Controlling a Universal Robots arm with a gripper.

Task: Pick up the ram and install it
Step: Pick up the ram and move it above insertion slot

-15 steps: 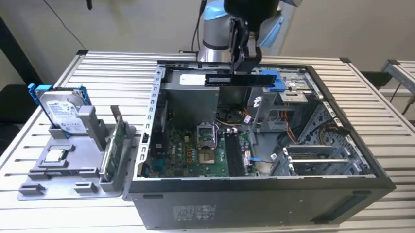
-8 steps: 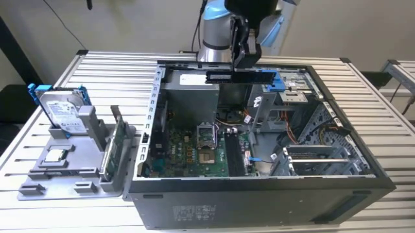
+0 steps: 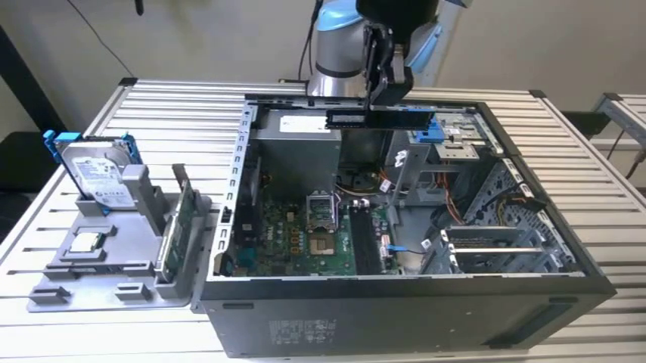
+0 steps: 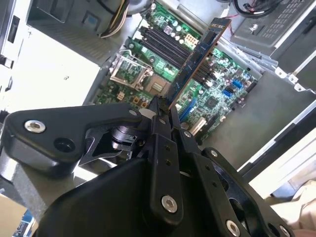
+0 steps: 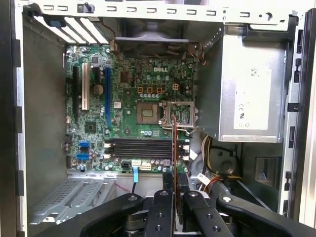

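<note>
Pinching the ram between black metal jaws | thin dark stick, level, in the air above the open grey computer case | exterior view: 12 o'clock from the green motherboard | counter of pale ribbed slats

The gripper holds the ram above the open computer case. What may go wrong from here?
1. In the first wrist view the ram, held by the gripper, lies crosswise to the memory slots; lowered like this, it would likely strike them instead of seating.
2. Loose cables lie beside the slots and might snag the ram.
</note>
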